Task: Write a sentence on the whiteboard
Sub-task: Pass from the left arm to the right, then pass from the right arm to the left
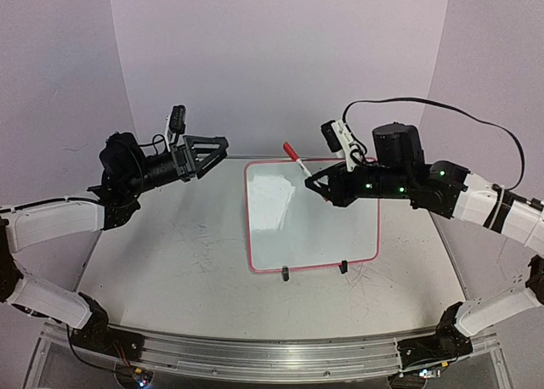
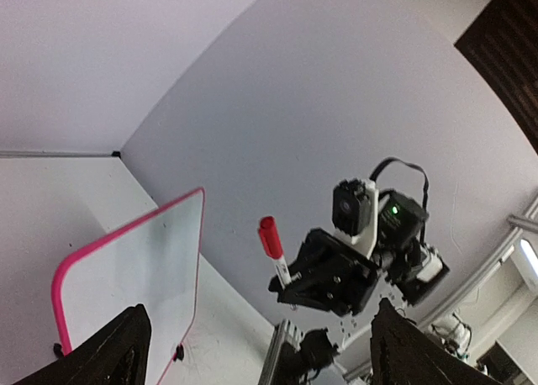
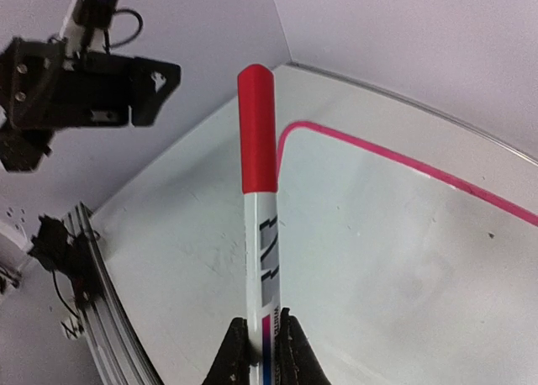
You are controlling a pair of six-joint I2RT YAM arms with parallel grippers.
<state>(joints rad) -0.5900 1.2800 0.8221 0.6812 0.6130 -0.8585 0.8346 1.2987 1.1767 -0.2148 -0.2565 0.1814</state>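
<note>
The whiteboard (image 1: 293,223) is coloured white and rimmed in pink-red; the marker (image 3: 261,225) is capped in red, its white barrel printed black.

Bright, violet-tinged light leaves faint shadows on the scuffed white tabletop (image 1: 187,253) and a grey sheen on the glossy white, pink-rimmed board (image 1: 289,228). Wrist views bend straight edges. Black fingertips (image 2: 118,355) of the left gripper (image 2: 265,347) blur, while the red-capped white marker (image 3: 256,150) looks sharp.

Red-capped marker (image 1: 296,157) tilted above scuffed white table (image 1: 170,253), pale backdrop (image 1: 272,66)
</note>
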